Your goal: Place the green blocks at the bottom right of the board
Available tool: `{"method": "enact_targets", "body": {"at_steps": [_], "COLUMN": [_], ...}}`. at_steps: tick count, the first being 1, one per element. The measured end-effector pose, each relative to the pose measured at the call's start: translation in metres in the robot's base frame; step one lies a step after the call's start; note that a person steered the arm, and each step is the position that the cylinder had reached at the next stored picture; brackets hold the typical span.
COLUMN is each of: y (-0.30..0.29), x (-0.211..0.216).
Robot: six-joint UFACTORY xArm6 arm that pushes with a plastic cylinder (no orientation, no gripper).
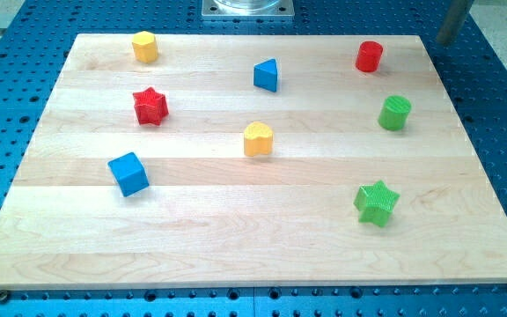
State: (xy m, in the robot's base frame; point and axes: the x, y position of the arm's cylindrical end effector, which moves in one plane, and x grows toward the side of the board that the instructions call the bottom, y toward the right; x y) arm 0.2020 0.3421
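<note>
A green cylinder (pixel 394 113) stands near the board's right edge, above mid-height. A green star (pixel 377 202) lies lower down on the right side, some way in from the bottom right corner. My rod comes in at the view's top right corner, and my tip (pixel 439 41) is just past the board's top right corner, over the blue table. It is low over the table, beyond the green cylinder and touches no block.
A red cylinder (pixel 369 56) is at the top right, a blue triangle (pixel 267 75) at top centre and a yellow hexagon (pixel 145 46) at the top left. A red star (pixel 150 106), a blue cube (pixel 128 173) and a yellow heart (pixel 258 139) lie left and centre on the wooden board (pixel 236 255).
</note>
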Motion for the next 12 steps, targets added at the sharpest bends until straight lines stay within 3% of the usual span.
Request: {"method": "enact_targets", "body": {"at_steps": [2, 4, 5, 6, 7, 8, 9, 10, 11, 12], "y": [-0.005, -0.106, -0.128, -0.162, -0.181, -0.164, -0.211, -0.224, -0.199, -0.213], "x": [0.012, 0.162, 0.176, 0.218, 0.216, 0.291, 0.278, 0.320, 0.344, 0.343]}}
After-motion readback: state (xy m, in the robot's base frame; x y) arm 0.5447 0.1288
